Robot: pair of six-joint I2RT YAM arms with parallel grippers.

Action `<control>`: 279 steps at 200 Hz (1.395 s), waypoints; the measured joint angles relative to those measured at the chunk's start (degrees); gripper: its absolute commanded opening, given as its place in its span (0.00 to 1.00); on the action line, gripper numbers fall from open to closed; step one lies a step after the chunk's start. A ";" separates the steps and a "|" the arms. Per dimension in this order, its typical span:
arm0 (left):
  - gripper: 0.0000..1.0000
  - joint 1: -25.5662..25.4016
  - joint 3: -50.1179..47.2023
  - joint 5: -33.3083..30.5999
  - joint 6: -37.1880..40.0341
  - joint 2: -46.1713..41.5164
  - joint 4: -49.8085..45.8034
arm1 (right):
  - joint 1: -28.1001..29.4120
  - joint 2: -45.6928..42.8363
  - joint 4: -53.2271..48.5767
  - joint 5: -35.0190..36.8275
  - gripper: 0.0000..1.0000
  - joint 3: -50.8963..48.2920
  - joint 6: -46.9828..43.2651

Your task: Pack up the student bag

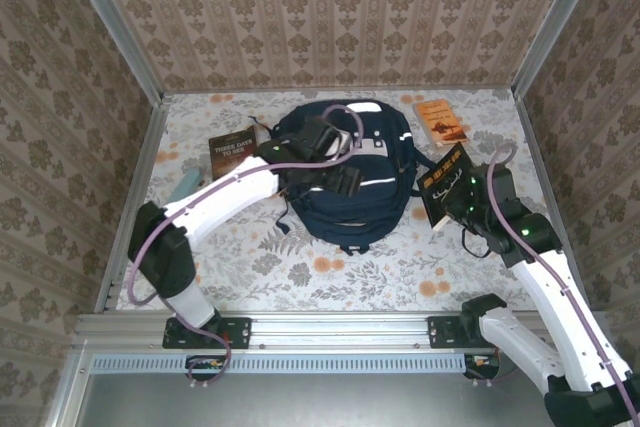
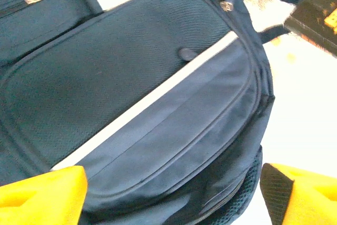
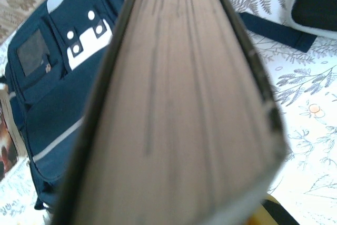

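The student bag (image 1: 350,209), navy blue with white stripes, lies flat at the middle of the table. My left gripper (image 1: 335,172) hovers over its front, open. Its yellow fingers (image 2: 42,196) stand wide apart above the bag's lower pocket (image 2: 158,130), with nothing between them. To the right of the bag my right gripper (image 1: 470,199) is shut on a black book with orange lettering (image 1: 445,182), held tilted on edge. The book's page edge (image 3: 179,104) runs up the right wrist view, with the bag (image 3: 47,77) behind it on the left.
A brown book (image 1: 230,150) lies left of the bag, beside a pale blue thing (image 1: 185,185). An orange book (image 1: 442,120) lies at the back right. Patterned walls and metal posts close in the table on three sides.
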 measured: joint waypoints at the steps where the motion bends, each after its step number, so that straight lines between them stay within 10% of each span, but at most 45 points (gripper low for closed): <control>1: 0.88 -0.20 0.33 -0.02 0.28 0.39 -0.13 | -0.11 -0.07 -0.02 -0.02 0.00 0.00 0.00; 149: 0.71 -6.10 26.27 -3.17 27.76 29.94 -16.44 | -8.09 -2.62 -1.07 -6.27 0.00 -3.39 -0.66; 218: 0.19 -6.54 28.33 -8.83 33.64 32.35 -17.03 | -8.52 -3.37 -1.14 -7.41 0.00 -3.41 -0.66; 279: 0.03 -6.82 21.81 -15.34 35.26 22.88 -7.82 | -8.63 -6.25 -5.44 -5.81 0.00 -1.11 -3.06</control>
